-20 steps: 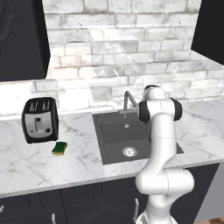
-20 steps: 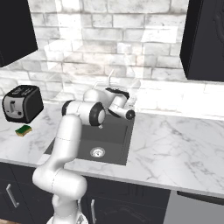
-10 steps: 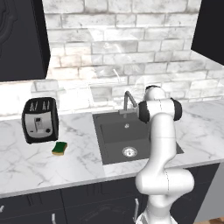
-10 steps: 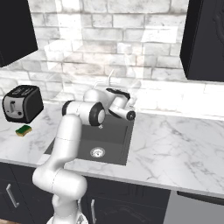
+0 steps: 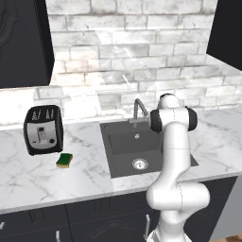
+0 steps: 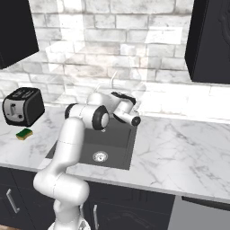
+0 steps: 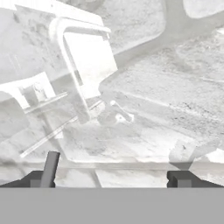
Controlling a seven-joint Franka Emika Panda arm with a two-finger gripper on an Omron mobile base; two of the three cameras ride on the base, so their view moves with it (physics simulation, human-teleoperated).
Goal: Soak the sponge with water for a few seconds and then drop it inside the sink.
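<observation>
The small yellow sponge with a dark green top point(image 5: 64, 160) lies on the white marble counter point(image 5: 42, 182), just near of the black-and-silver toaster point(image 5: 43, 129) and left of the dark grey rectangular sink point(image 5: 124, 163), while the two-finger gripper point(image 6: 134, 107) hovers wide open and empty at the sink's far right edge, beside the grey metal gooseneck tap point(image 5: 138, 109).

The scene holds one sponge point(image 5: 64, 160), one toaster point(image 5: 43, 129), one sink point(image 5: 124, 157) with one tap point(image 5: 137, 111) and one drain point(image 5: 139, 164), on one marble tabletop point(image 5: 33, 175).
</observation>
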